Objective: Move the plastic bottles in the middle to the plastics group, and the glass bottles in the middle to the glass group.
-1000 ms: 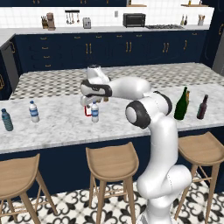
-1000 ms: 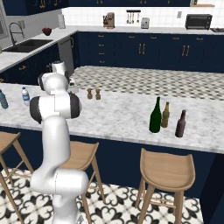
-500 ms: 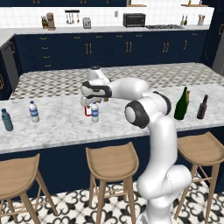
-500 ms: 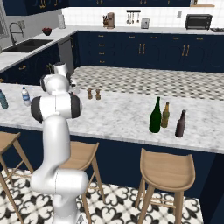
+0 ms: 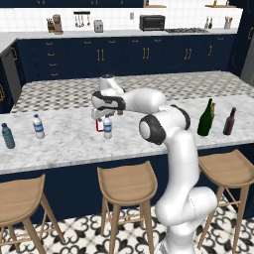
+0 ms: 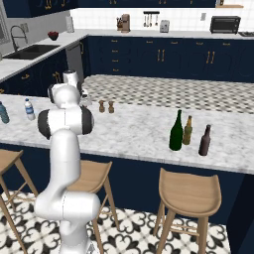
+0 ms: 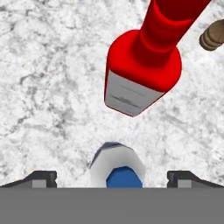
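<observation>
On the counter (image 5: 59, 144), taking the red bottle (image 5: 99, 124) as the marker, the plastics group stands far to its left: a teal bottle (image 5: 7, 136) at the end, then a clear one (image 5: 38, 126) with a blue label. Next comes the red bottle itself, and touching or just beside it on the right, the water bottle (image 5: 107, 127) that belongs with that group.

The gripper (image 5: 104, 113) hangs straight above the water bottle with its jaws spread wide, holding nothing. From the hand camera the bottle's cap (image 7: 117, 169) sits between the two finger tips (image 7: 40, 178), a little off centre, with the red bottle (image 7: 143, 65) close ahead of it. To do this grasp well, I'd say the hand should centre on the cap, come straight down and close on the body below the cap, keeping its fingers off the red bottle, which looks near enough to be knocked.

Far to the right of the red bottle stand the green bottle (image 5: 204, 118), an amber bottle (image 6: 187, 130) just beside it and a brown one (image 5: 229, 121).

Every bottle is capped and upright; I cannot tell what is inside any of them.
</observation>
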